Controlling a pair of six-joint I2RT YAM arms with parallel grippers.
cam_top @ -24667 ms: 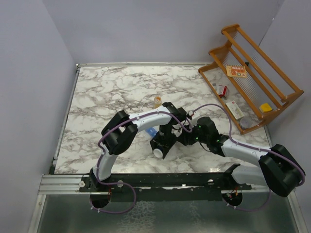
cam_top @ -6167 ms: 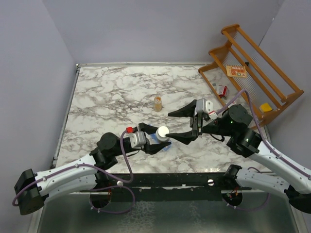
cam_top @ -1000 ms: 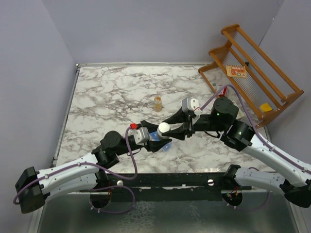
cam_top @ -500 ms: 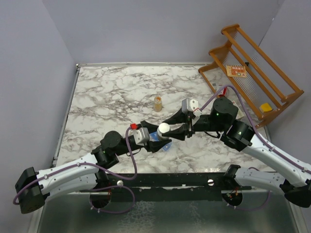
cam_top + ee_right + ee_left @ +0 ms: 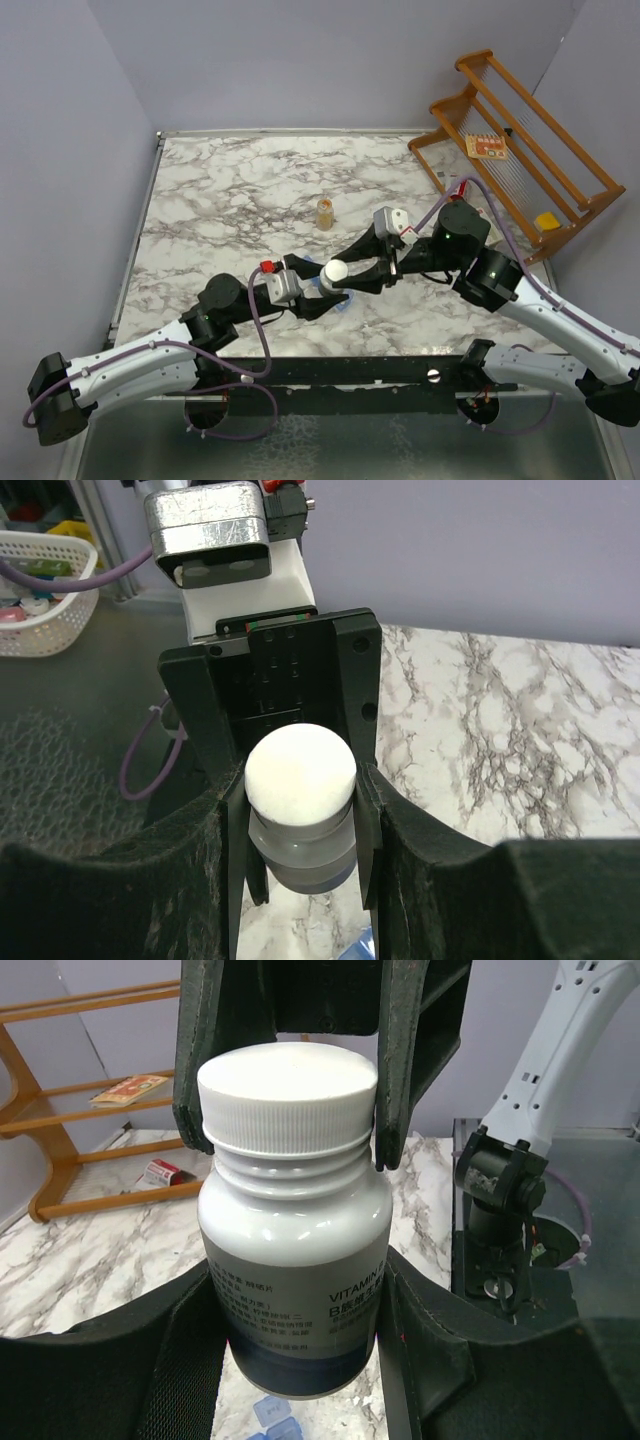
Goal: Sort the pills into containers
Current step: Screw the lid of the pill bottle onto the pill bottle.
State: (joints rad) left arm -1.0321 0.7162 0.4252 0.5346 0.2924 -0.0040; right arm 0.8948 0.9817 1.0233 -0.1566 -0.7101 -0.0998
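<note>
Top external: left tool (image 5: 328, 287) and right tool (image 5: 341, 274) clasp one bottle (image 5: 334, 270).

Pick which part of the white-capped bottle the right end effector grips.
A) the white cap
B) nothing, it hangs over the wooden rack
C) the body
A: in the left wrist view the right end effector pinches the white cap from both sides, while the left end effector clamps the bottle lower down.
</note>
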